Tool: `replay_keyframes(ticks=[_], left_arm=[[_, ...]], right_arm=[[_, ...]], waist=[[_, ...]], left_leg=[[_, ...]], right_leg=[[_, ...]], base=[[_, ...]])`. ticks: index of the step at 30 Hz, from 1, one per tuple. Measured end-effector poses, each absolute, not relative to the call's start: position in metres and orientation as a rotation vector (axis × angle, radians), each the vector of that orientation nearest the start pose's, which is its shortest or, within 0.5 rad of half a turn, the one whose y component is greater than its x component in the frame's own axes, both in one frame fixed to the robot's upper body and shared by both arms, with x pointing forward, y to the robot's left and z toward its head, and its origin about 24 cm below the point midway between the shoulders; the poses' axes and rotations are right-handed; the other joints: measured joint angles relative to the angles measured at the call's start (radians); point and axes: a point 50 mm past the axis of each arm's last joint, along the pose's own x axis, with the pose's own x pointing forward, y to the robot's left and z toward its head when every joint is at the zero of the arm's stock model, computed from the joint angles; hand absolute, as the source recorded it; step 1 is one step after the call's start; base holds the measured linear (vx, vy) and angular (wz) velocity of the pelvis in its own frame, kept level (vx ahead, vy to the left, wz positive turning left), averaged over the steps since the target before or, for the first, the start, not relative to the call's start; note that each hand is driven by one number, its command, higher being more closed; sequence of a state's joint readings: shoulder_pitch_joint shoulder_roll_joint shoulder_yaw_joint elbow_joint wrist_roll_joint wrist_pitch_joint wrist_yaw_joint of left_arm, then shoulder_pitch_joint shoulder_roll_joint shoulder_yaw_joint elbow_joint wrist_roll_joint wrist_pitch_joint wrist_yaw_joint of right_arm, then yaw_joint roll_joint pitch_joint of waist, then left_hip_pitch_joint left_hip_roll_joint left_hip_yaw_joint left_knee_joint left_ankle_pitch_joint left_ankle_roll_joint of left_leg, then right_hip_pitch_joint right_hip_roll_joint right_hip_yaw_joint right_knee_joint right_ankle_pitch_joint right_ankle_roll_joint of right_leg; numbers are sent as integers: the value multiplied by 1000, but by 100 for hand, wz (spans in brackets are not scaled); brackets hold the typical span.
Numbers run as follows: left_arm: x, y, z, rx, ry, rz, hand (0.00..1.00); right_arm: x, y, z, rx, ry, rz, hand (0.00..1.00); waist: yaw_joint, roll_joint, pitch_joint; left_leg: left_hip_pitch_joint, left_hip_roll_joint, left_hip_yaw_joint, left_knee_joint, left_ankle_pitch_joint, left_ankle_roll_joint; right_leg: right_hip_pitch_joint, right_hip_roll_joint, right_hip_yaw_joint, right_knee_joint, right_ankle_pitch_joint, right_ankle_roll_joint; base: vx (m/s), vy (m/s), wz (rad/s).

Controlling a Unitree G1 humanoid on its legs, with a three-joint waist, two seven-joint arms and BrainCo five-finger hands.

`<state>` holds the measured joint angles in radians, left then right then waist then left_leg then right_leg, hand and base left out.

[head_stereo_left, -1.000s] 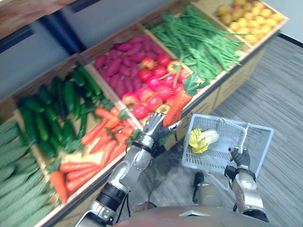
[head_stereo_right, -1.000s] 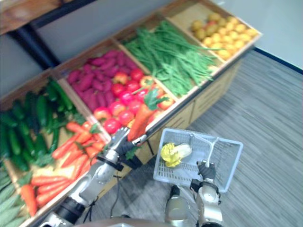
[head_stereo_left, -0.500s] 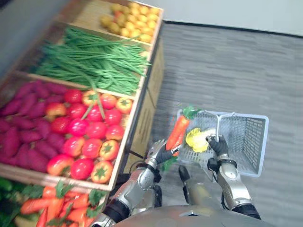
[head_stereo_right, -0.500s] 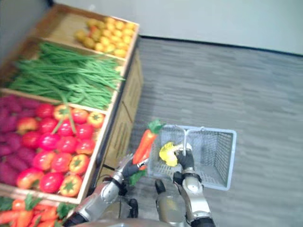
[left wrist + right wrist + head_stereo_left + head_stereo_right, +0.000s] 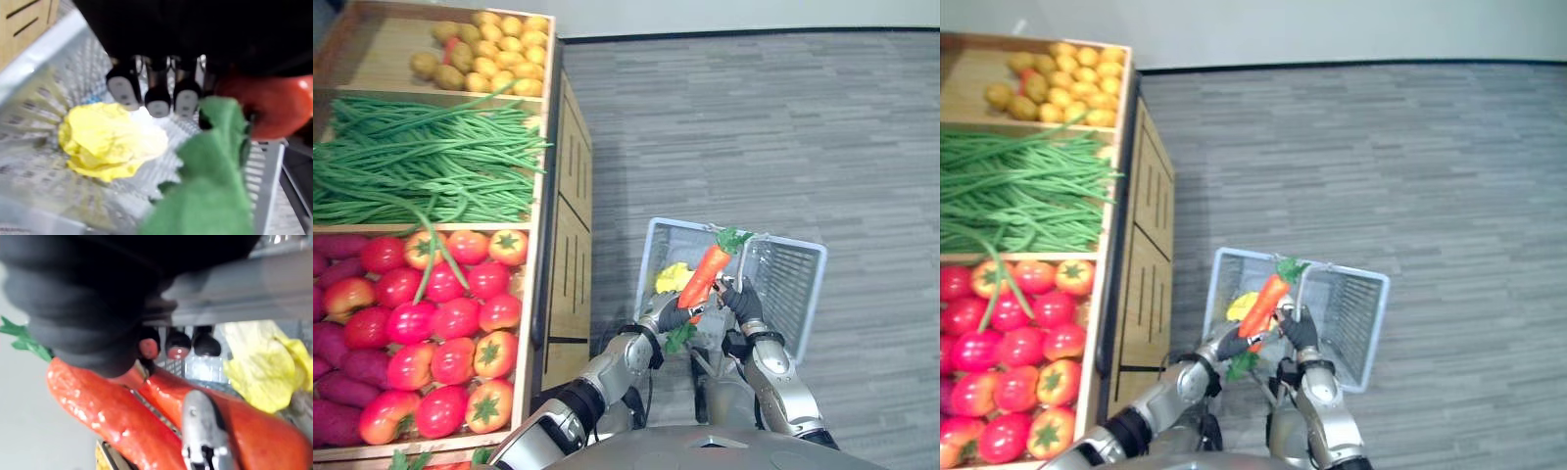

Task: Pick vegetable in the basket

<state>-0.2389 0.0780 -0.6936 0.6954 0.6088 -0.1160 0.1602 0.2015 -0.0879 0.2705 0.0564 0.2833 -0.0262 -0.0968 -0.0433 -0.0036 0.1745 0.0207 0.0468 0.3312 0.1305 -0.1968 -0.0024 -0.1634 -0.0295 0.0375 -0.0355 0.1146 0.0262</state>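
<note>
My left hand [image 5: 664,315] is shut round the lower end of an orange carrot [image 5: 706,276] with green leaves. The carrot stands tilted over the near part of the pale grey mesh basket [image 5: 795,282]. In the left wrist view the carrot [image 5: 276,105] and its leaves show beside my dark fingertips [image 5: 157,101], above the basket's floor. A yellow leafy vegetable [image 5: 672,277] lies inside the basket [image 5: 41,61]. My right hand [image 5: 742,305] is shut on the basket's handle [image 5: 244,286] and holds the basket off the floor. The carrot [image 5: 105,413] is close to that hand.
A wooden produce stand [image 5: 570,245] is to the left, its side close to the basket. Its bins hold tomatoes [image 5: 460,318], green beans [image 5: 421,157] and yellow round produce [image 5: 484,44]. Grey floor [image 5: 754,127] stretches ahead and to the right.
The camera has swung right, away from the stand. My left hand has carried the carrot from above the tomato bin's edge to over the basket. The right hand keeps hold of the handle.
</note>
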Motion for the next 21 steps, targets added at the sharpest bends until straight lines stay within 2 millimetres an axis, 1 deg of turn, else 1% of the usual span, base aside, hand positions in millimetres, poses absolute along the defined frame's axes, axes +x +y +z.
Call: replay_keyframes(ticks=[2, 3, 4, 6, 10, 12, 13, 14, 15, 18, 21], left_arm=[[228, 36, -61, 949, 83, -709, 100], [227, 36, -64, 957, 93, -718, 100], [227, 35, -65, 958, 98, -721, 0], [222, 32, -69, 957, 118, -738, 0], [219, 32, -73, 967, 127, -749, 0], [219, 34, -74, 969, 143, -742, 0], [219, 35, -75, 971, 150, -738, 0], [220, 38, -76, 969, 162, -727, 0], [222, 40, -76, 964, 169, -712, 0], [225, 43, -75, 953, 178, -689, 0], [228, 48, -74, 936, 193, -658, 0]], right_arm=[[199, -113, -10, 232, 249, 125, 100], [199, -110, -7, 257, 243, 144, 100], [199, -109, -7, 260, 240, 152, 100], [197, -107, -6, 290, 238, 164, 100], [193, -109, -8, 315, 251, 150, 100], [191, -113, -10, 322, 259, 126, 100], [191, -114, -12, 322, 264, 120, 100], [190, -117, -16, 322, 280, 105, 100], [189, -120, -21, 320, 300, 83, 100], [186, -131, -34, 310, 349, 28, 100], [181, -146, -49, 307, 408, -66, 100]], waist=[[-2, -5, -3], [-4, -12, -7], [-5, -17, -10], [-3, -24, -14], [-1, -42, -24], [-5, -42, -25], [-6, -42, -25], [-10, -41, -25], [-22, -40, -26], [-22, -37, -28], [-24, -27, -33]], left_leg=[[0, -4, 15, -2, 2, 2], [1, -8, 14, -3, 3, 5], [2, -11, 14, -3, 5, 7], [16, -16, 6, -7, 6, 8], [14, -28, -20, -24, 13, 14], [22, -29, -25, -25, 16, 14], [28, -29, -25, -26, 16, 13], [34, -28, -31, -30, 16, 12], [34, -27, -41, -31, 16, 10], [39, -27, -42, -38, 21, 5], [44, -22, -51, -44, 22, 3]], right_leg=[[5, 0, 16, -29, 26, 2], [17, -4, 18, -55, 45, 4], [20, -6, 20, -61, 48, 5], [34, -12, 17, -63, 52, 8], [32, -28, -16, -67, 39, 3], [45, -41, -59, -68, 42, 7], [51, -41, -61, -68, 42, 7], [60, -41, -70, -68, 42, 7], [64, -42, -81, -68, 41, 8], [64, -41, -85, -69, 41, 9], [69, -38, -98, -69, 39, 14]], base=[[-42, -10, -23], [-57, 8, -10], [-62, 13, 0], [-67, 27, 6], [-104, 7, 19], [-52, 4, 10], [-28, 5, 7], [-16, -6, 16], [-14, -9, 16], [5, -7, 5], [38, -8, 5]])
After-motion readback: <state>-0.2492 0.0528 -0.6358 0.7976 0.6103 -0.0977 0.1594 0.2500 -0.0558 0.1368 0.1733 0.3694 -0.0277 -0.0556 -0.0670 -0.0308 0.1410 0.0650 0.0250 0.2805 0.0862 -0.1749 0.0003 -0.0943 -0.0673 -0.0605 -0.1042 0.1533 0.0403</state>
